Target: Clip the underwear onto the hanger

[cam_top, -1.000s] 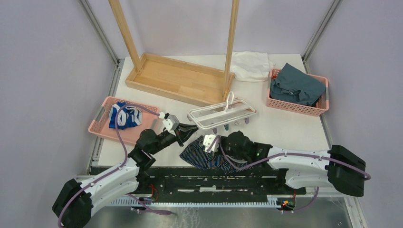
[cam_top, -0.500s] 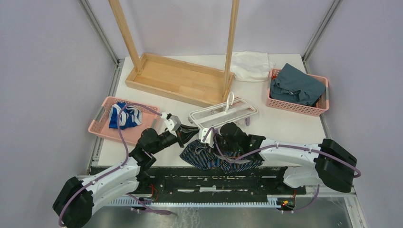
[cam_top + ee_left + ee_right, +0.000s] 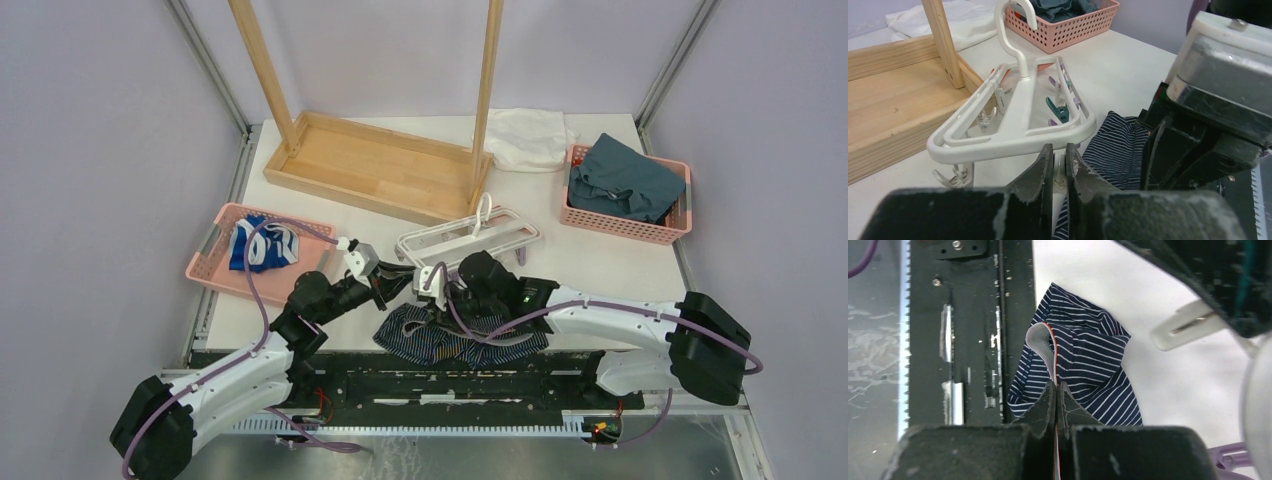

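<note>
From above, the right tool [image 3: 432, 283] has moved down the table [image 3: 600, 270] in the last second. Its fingers went toward the near edge and away from the hanger [image 3: 470, 240]. Now it sits just beside the left tool [image 3: 390, 283], by the hanger's near side. The underwear [image 3: 450, 335] lies on the table near the front edge, under the right arm. One edge of it is pulled up with the right tool. The hanger is held up off the table by the left tool, in about the same place as before.

In the left wrist view, the left tool's fingers are almost together. A small white clip [image 3: 1059, 162] seems to be pinched between them. The hanger is just past the fingertips, and the striped underwear is to the right of it.

In the right wrist view, the right tool's fingers are squeezed tight on the underwear's edge, the one with the orange trim. The rest of the cloth hangs down to the table. The white clip shows at the upper right, near the cloth but not touching it.

So the cloth has been brought to the clip. I think the edge must go into the clip's mouth next. It is not clipped yet.
</note>
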Robot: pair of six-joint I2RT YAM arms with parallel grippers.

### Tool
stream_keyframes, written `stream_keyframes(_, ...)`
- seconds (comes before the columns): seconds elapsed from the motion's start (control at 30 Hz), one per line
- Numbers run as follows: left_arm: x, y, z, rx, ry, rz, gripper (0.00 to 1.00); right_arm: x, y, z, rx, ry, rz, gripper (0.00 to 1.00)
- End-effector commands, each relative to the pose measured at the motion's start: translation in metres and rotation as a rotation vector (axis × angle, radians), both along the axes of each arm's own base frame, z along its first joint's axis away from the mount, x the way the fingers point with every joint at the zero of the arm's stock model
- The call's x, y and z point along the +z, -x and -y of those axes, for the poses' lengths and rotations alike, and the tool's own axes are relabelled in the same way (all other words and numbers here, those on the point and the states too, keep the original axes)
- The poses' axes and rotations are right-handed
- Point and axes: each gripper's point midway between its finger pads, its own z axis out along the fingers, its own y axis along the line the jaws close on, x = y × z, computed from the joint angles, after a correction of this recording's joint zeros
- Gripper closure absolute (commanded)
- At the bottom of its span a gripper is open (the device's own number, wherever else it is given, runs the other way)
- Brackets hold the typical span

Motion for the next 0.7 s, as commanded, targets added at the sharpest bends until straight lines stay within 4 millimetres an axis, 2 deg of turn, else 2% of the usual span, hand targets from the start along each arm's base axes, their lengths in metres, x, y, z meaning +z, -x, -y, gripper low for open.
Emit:
stream_keyframes(0.0, 0.036, 0.000, 0.002, 0.000, 0.088, 0.063, 0.97, 0.011, 0.023, -0.013, 0.048, -0.030, -0.035, 0.99)
stream_keyframes(0.07, 0.036, -0.001, 0.001, 0.002, 0.088, 0.062, 0.97, -0.006, 0.019, -0.011, 0.004, 0.032, 0.063, 0.99)
stream_keyframes(0.13, 0.035, -0.001, 0.001, 0.005, 0.087, 0.062, 0.97, -0.015, 0.012, -0.012, -0.047, 0.050, 0.209, 0.99)
stream_keyframes(0.3, 0.036, -0.001, 0.000, 0.009, 0.085, 0.065, 0.97, -0.004, -0.018, -0.019, -0.165, 0.038, 0.474, 0.99)
stream_keyframes(0.43, 0.037, -0.002, -0.001, 0.019, 0.088, 0.069, 0.97, 0.008, -0.049, -0.015, -0.251, 0.089, 0.653, 1.00)
stream_keyframes(0.57, 0.040, -0.006, -0.005, 0.051, 0.093, 0.073, 0.97, 0.011, -0.069, -0.012, -0.275, 0.150, 0.706, 1.00)
stream_keyframes(0.67, 0.042, -0.008, -0.008, 0.074, 0.094, 0.079, 0.97, 0.004, -0.064, -0.014, -0.219, 0.161, 0.662, 1.00)
